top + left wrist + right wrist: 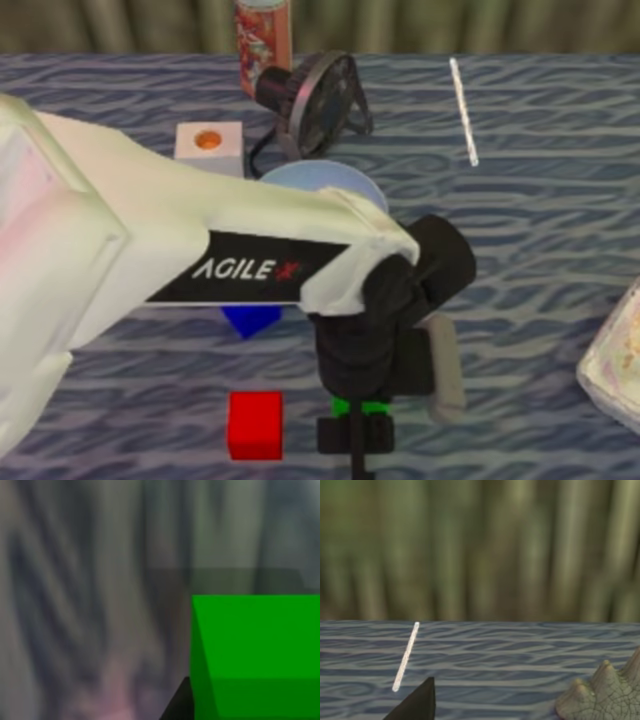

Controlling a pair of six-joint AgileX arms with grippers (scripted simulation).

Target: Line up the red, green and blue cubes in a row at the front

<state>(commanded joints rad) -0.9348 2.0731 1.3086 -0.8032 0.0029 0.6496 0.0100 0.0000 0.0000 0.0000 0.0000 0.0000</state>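
Cubes first: the red cube (255, 425) sits on the tabletop (520, 300) at the bottom of the top view, a bit left of centre, and the green cube (362, 406) is just to its right, mostly hidden under the left hand (356, 432), so only a thin green strip shows. The left wrist view is filled at lower right by that green cube (255, 655), right up against the camera, so the left hand looks closed on it, with dark fingers on either side in the top view. The blue cube (250, 320) peeks out from under the big white left arm (150, 240), above the red one and apart from it. Further up the frame there's a pale bowl (320, 178) partly under the arm, a white block with an orange spot (210, 145), a dark round fan (315, 100), a can (264, 40) and a thin white stick (463, 110). Only a dark finger tip of the right hand (417, 705) shows, in its wrist view, so I can't tell how wide it is.
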